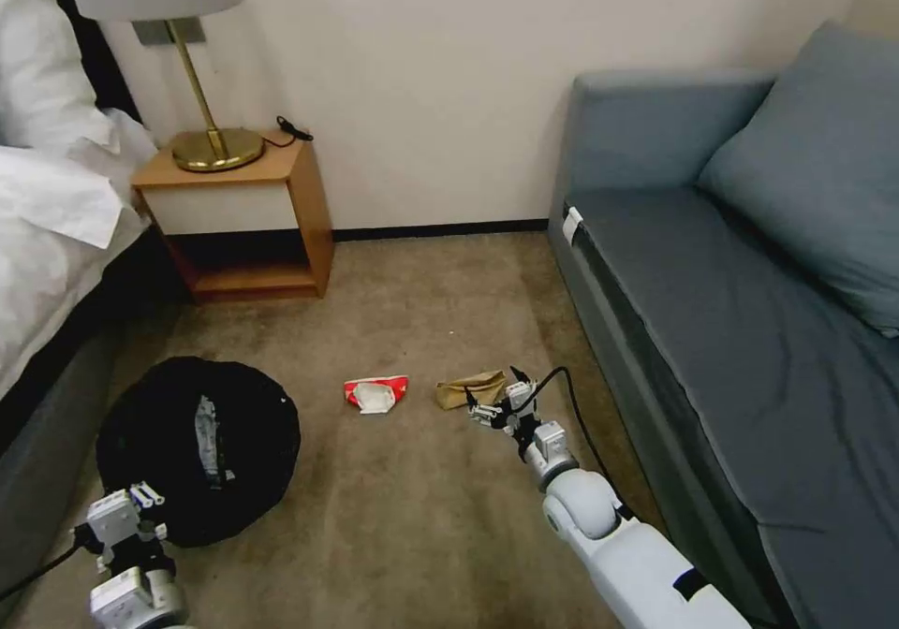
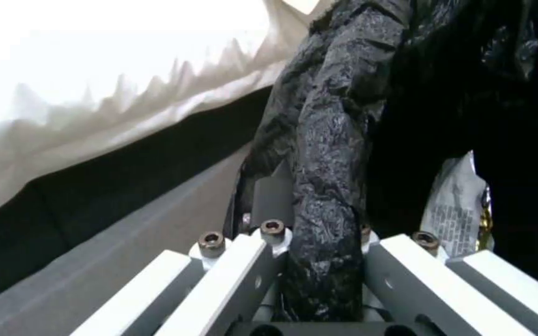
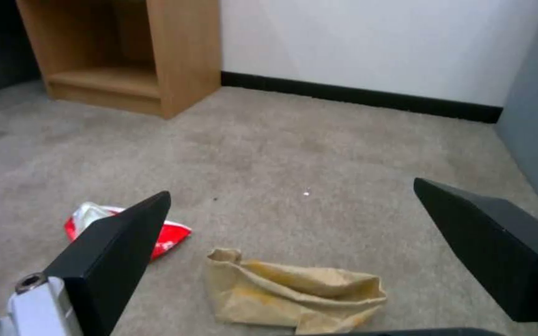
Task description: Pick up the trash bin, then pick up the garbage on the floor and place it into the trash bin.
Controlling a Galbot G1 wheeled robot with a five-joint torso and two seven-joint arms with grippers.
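The trash bin (image 1: 197, 442), draped in a crinkly black bag, is at the lower left of the head view. My left gripper (image 1: 140, 498) is shut on its near rim. In the left wrist view the black bag rim (image 2: 328, 186) is pinched between the fingers of the left gripper (image 2: 319, 242). A foil snack wrapper (image 2: 459, 205) lies inside the bin. On the carpet lie a red-and-white wrapper (image 1: 376, 393) and a crumpled tan paper bag (image 1: 468, 388). My right gripper (image 1: 501, 406) hovers open just beside and above the paper bag (image 3: 294, 291), with its pads (image 3: 119, 252) spread wide.
A wooden nightstand (image 1: 248, 208) with a brass lamp (image 1: 211, 142) stands against the back wall. A bed (image 1: 47, 236) runs along the left and a grey-blue sofa (image 1: 749, 311) along the right. Carpet (image 1: 421, 517) lies between them.
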